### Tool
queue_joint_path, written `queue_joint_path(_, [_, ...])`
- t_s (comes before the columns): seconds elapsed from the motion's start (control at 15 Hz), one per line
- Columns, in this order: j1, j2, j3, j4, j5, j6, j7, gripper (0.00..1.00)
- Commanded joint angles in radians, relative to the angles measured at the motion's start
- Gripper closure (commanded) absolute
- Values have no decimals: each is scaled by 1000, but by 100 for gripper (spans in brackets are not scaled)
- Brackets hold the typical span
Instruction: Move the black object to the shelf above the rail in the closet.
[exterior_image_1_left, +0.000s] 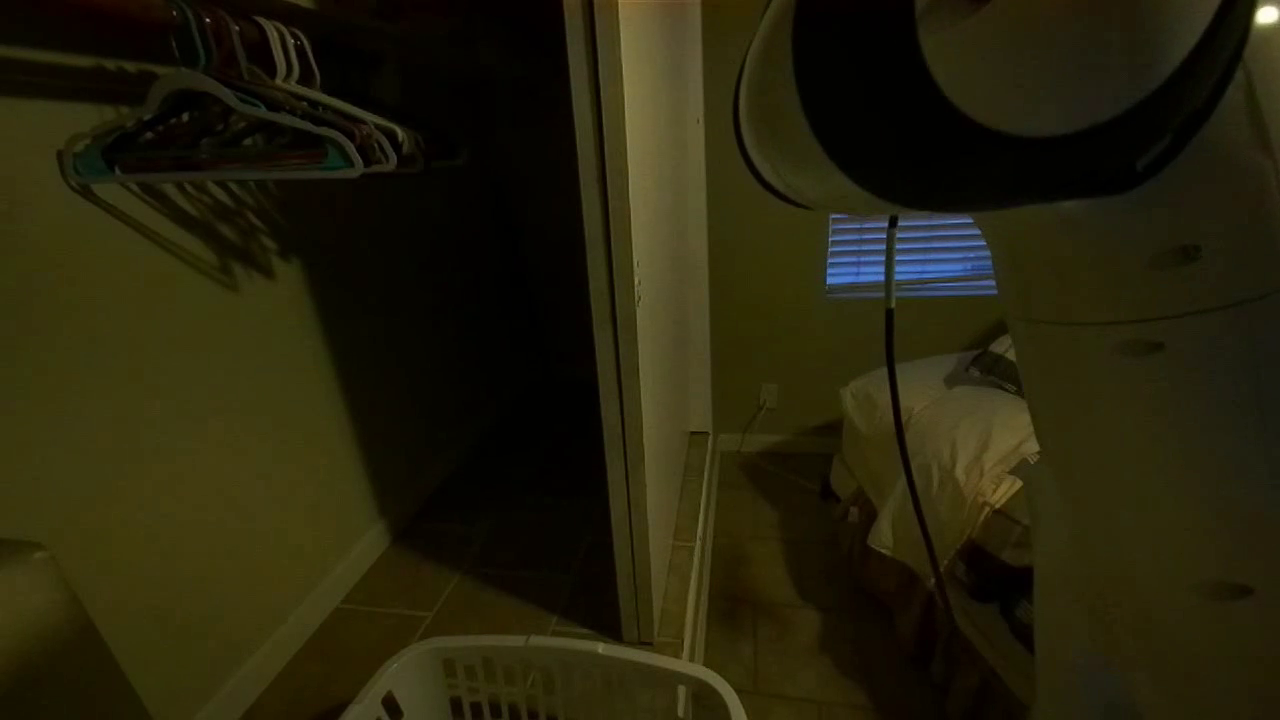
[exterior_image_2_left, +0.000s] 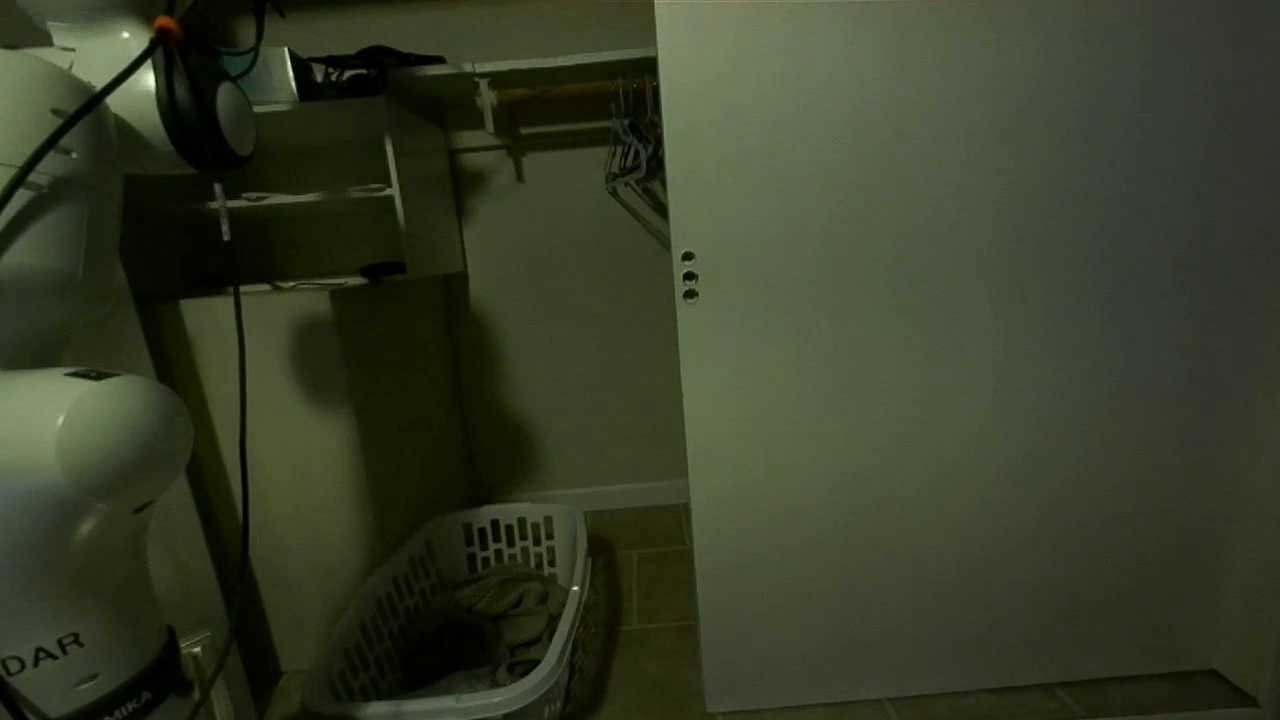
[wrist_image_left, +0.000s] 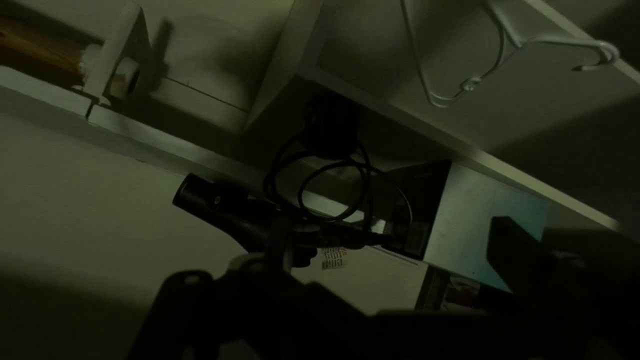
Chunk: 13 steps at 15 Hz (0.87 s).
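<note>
Dim closet (exterior_image_2_left: 580, 350): blk obj (wrist_image_left: 245, 220) by shelf (exterior_image_2_left: 570, 62), tool (wrist_image_left: 390, 225) spread apart nr it; hangers (exterior_image_1_left: 235, 160) on rail (wrist_image_left: 45, 50); wht basket (exterior_image_2_left: 583, 560) w/ cloth (exterior_image_2_left: 515, 600) below.

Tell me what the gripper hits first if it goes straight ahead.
Likely the black object, ahead of the open gripper in the wrist view; depth is unclear, so the pale blue box might come first.

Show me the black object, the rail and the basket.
Black object (wrist_image_left: 242, 217), in the wrist view, on its dark body.
Rail (wrist_image_left: 40, 45), in the wrist view, on its wood.
Basket (exterior_image_1_left: 590, 649), in an exterior view, on its rim.
</note>
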Motion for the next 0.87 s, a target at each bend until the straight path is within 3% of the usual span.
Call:
queue_joint_path(0.0, [-33,-42,27,3,41,-87,-12,0])
queue_joint_path(0.47, [-57,-29,60,18,94,-79,32,0])
queue_joint_path(0.8, [-45,-26,47,3,58,-81,42,0])
